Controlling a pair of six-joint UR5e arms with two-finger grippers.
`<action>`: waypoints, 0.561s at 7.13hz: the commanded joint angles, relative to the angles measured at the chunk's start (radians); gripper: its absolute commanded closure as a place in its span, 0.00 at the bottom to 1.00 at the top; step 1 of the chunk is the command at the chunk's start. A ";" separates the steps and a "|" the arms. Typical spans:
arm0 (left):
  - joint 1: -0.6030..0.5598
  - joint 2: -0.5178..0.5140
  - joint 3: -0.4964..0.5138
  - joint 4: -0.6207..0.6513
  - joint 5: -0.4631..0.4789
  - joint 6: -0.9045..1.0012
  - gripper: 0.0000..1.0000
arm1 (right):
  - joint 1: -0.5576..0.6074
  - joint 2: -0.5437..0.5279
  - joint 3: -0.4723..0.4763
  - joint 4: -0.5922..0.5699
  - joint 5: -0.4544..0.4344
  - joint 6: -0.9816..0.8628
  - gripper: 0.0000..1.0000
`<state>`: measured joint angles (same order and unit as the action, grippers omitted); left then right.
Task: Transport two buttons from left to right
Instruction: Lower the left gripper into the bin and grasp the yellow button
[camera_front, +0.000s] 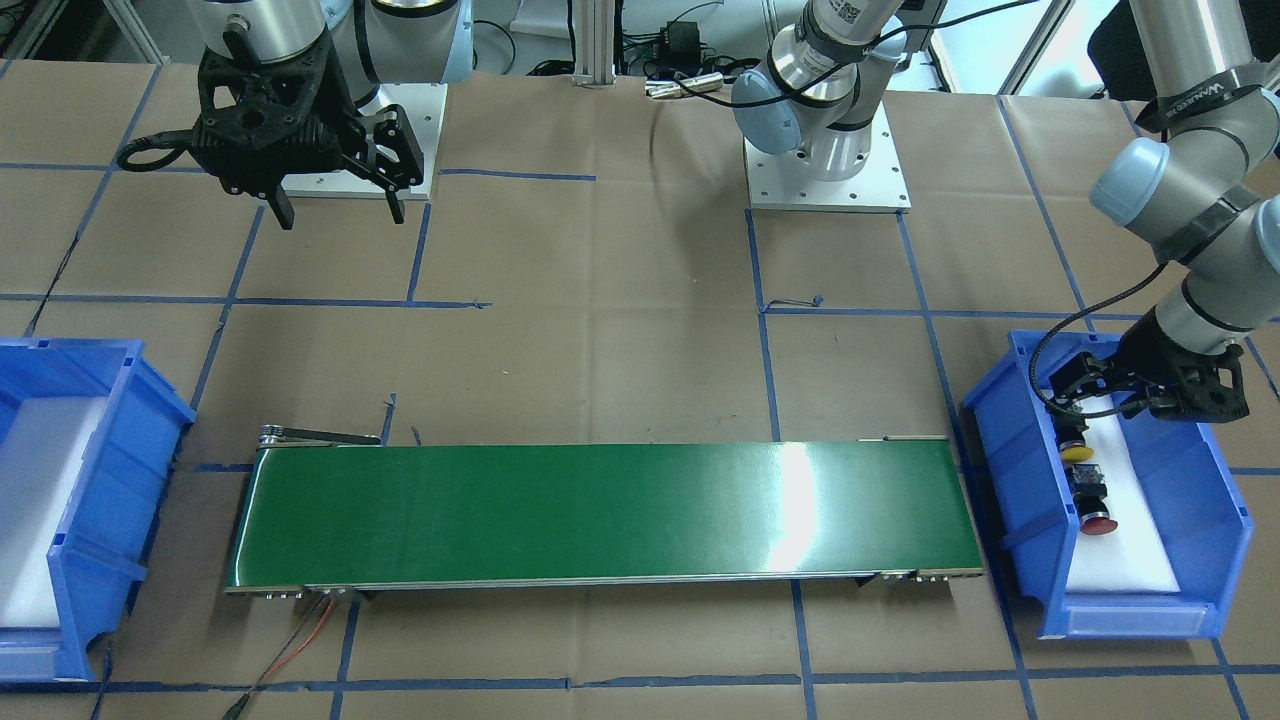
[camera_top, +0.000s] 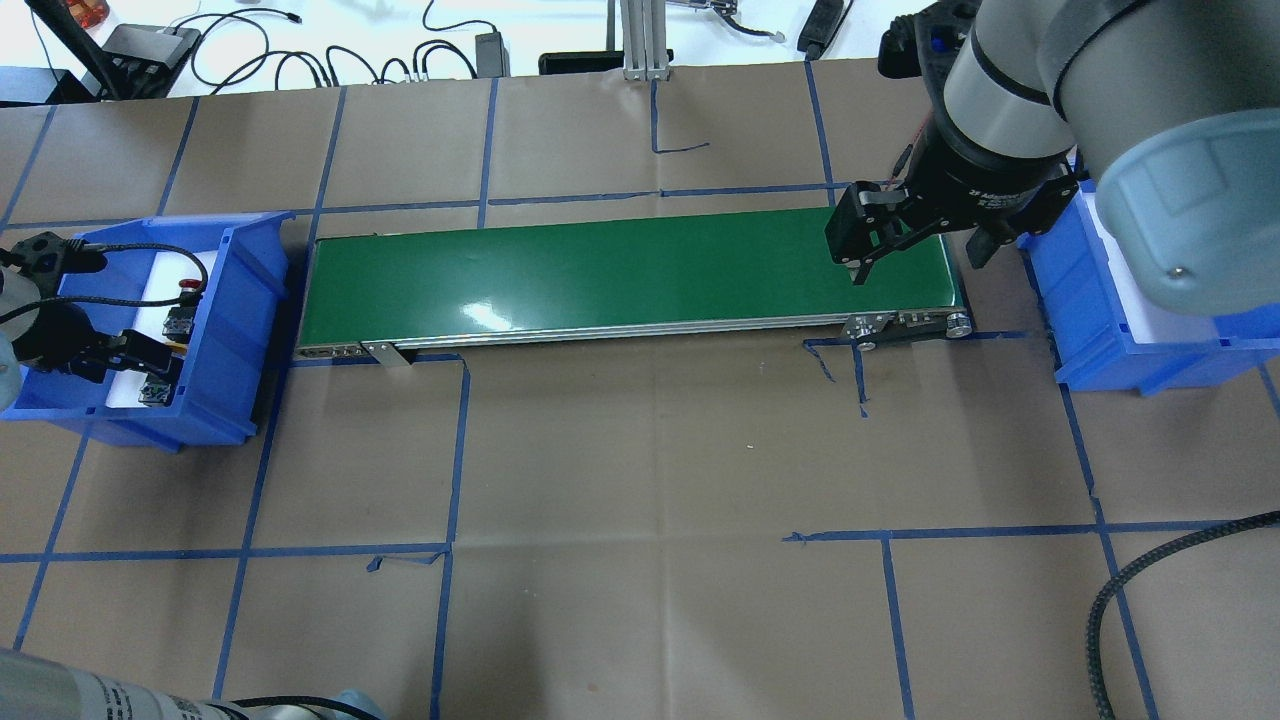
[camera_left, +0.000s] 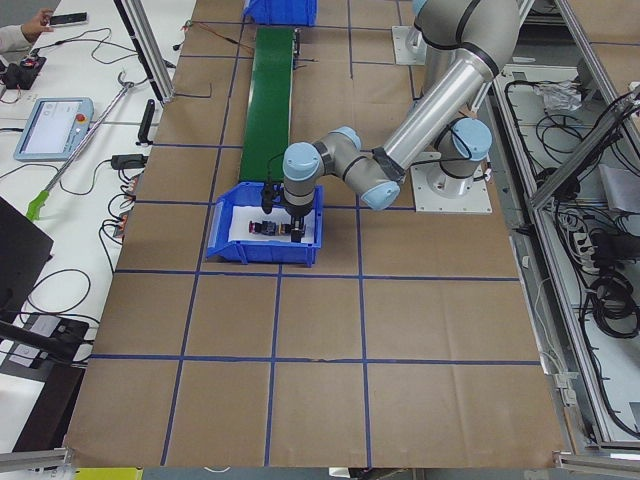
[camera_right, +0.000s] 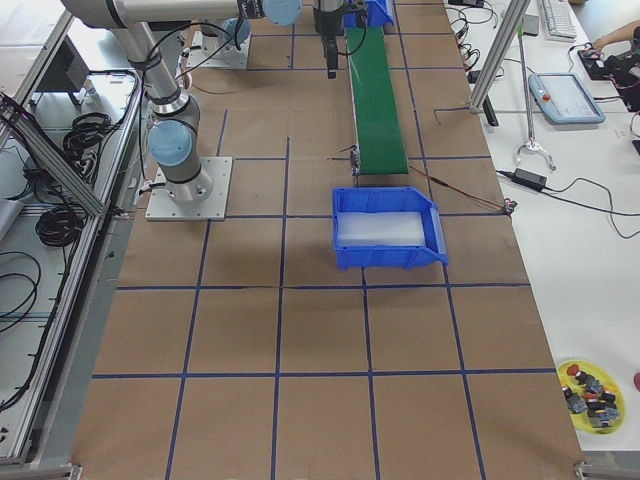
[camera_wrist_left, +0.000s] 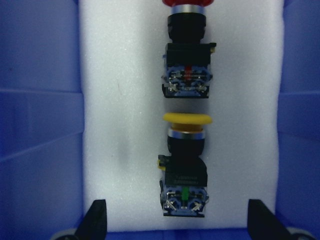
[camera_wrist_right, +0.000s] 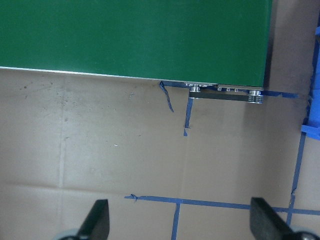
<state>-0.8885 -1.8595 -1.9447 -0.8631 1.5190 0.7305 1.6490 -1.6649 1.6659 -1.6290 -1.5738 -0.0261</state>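
Two buttons: both lie in the blue bin (camera_front: 1020, 470) at the table's left end, neither lifted; the pick-up step is in hand.
Front view: the yellow button (camera_front: 1076, 449) and the red button (camera_front: 1094, 505) lie in line on the bin's white foam; the left gripper (camera_front: 1085, 395) hangs just over the yellow one.
Overhead view: the right gripper (camera_top: 912, 255), fingers spread and holding nothing, hovers beside the green belt (camera_top: 620, 275) near its right end; the second bin (camera_top: 1090, 320) sits at the table's right end.
Left wrist view: the fingertips (camera_wrist_left: 97, 220) stand wide apart, well clear of the yellow button's grey block.
Next move: descend and close on the yellow button.
Room: bin walls flank the foam closely; the red button's block sits just beyond the yellow cap.
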 joint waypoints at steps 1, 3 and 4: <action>-0.035 -0.019 -0.002 0.039 0.001 0.000 0.01 | 0.000 -0.001 0.002 0.001 -0.002 -0.001 0.00; -0.037 -0.059 -0.002 0.079 0.001 0.003 0.01 | 0.000 -0.001 0.002 0.001 -0.002 -0.001 0.00; -0.035 -0.067 0.001 0.088 0.003 0.003 0.01 | 0.000 -0.001 0.002 0.001 0.000 0.000 0.00</action>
<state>-0.9235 -1.9116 -1.9458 -0.7927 1.5205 0.7329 1.6490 -1.6654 1.6670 -1.6276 -1.5747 -0.0269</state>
